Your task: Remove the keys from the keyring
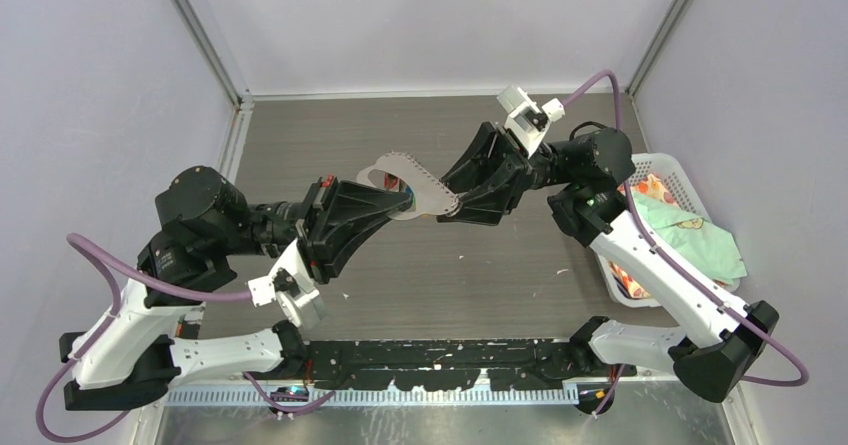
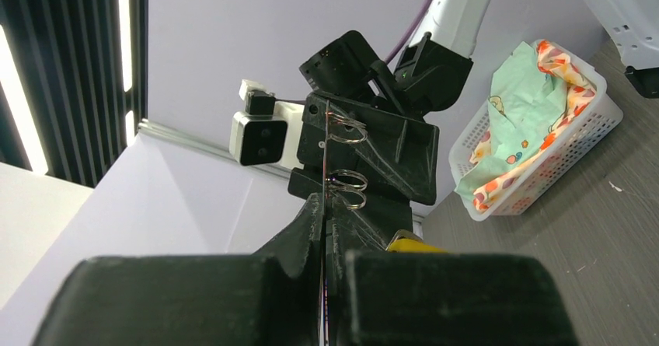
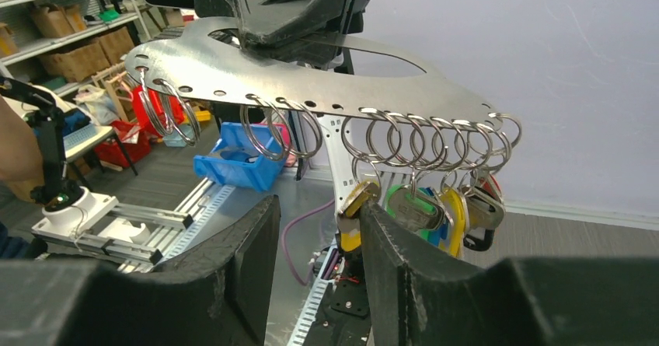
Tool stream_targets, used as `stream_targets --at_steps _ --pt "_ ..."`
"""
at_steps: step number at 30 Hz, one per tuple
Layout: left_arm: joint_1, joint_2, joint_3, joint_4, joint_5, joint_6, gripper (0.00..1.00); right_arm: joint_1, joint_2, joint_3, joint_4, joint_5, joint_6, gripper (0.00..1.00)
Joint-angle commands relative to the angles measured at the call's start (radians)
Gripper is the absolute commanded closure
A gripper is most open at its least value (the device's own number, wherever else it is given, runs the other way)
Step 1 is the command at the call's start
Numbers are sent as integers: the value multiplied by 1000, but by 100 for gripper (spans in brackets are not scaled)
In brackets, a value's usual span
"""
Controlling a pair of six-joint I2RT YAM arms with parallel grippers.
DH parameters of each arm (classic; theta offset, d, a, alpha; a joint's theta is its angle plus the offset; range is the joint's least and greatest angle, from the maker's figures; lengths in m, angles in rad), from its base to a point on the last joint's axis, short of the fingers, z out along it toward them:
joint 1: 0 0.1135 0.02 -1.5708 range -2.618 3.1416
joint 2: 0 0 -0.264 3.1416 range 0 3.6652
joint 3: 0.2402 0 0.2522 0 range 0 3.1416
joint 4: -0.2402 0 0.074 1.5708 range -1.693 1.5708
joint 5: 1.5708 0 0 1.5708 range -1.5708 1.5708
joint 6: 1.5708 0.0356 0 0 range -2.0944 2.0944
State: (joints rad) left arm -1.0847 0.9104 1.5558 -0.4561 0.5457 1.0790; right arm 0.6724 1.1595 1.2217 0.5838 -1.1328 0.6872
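Gaping beside the keys, the right pincer risked snagging several crowded rings together while the left pincer clamped the keyring.

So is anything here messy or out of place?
Nothing looks broken. The keys crowd one end of the keyring, while its other rings hang empty. In the top view, green cloth spills over the rim of the white basket, and pale flecks dot the table.

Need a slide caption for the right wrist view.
Right gripper open by keys hanging from the keyring the left gripper holds.
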Motion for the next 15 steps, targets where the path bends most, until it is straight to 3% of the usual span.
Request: stream_targets --at_steps 1,10,15 --pt "-2 -11 13 111 -11 -3 100 17 -13 49 -62 33 -66 52" --pt "-3 -22 -4 122 -29 -9 100 47 -29 36 -65 69 -76 53" --pt "-3 -26 -8 129 -23 -17 100 46 -52 46 -215 149 -210 52"
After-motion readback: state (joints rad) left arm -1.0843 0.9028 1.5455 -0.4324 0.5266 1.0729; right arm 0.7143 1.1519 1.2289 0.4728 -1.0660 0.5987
